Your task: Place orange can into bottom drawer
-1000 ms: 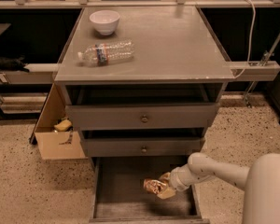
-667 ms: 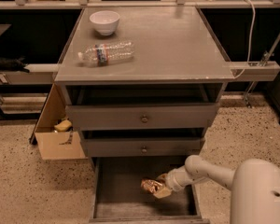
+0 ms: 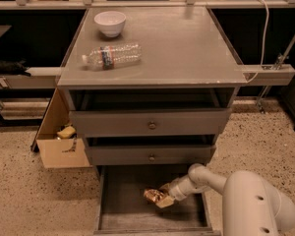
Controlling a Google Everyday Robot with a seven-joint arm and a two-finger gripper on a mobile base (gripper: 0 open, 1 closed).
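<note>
The bottom drawer (image 3: 125,211) is pulled open at the foot of the grey cabinet, and its grey floor shows. My gripper (image 3: 161,199) reaches into it from the right, low over the floor near the middle. It is opening around the orange can (image 3: 152,195), a small, shiny, dented gold-orange can that lies tilted between the fingers. My white arm (image 3: 246,200) comes in from the lower right and covers part of the drawer's right side.
A clear plastic water bottle (image 3: 110,56) lies on the cabinet top (image 3: 187,48), with a white bowl (image 3: 110,22) behind it. Two shut drawers with round knobs (image 3: 151,125) sit above the open one. An open cardboard box (image 3: 64,144) stands on the floor to the left.
My gripper has moved a little to the left and deeper over the drawer floor with the can still in it. Nothing else has moved.
</note>
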